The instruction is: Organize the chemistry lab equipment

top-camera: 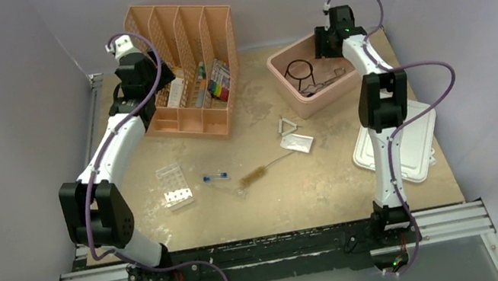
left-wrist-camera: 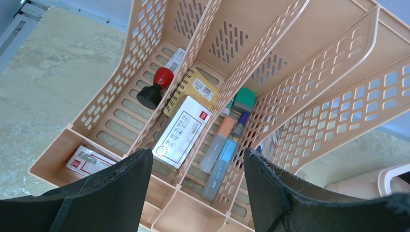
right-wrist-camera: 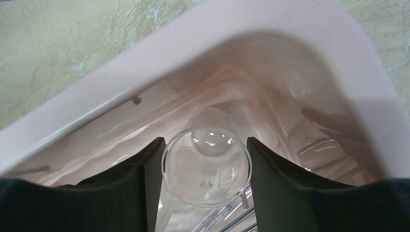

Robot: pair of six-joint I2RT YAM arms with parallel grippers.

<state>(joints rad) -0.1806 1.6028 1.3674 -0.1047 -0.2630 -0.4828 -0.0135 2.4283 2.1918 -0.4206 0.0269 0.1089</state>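
Right end effector: jaws part-open, pressed on rim of clear beaker, mouth facing wrist; looks held. Pink tub floor straight below it. Black wire ring and metal tongs lie in tub, left of it, toward base. Likely next move: lower, release.

Left end effector: wide open, empty, over peach organizer.

Loose on counter: white tube rack, blue-capped tubes, bristle brush (long axis roughly left-right), wire triangle. Rack and tubes lie back toward base from left end effector; left arm nearer.
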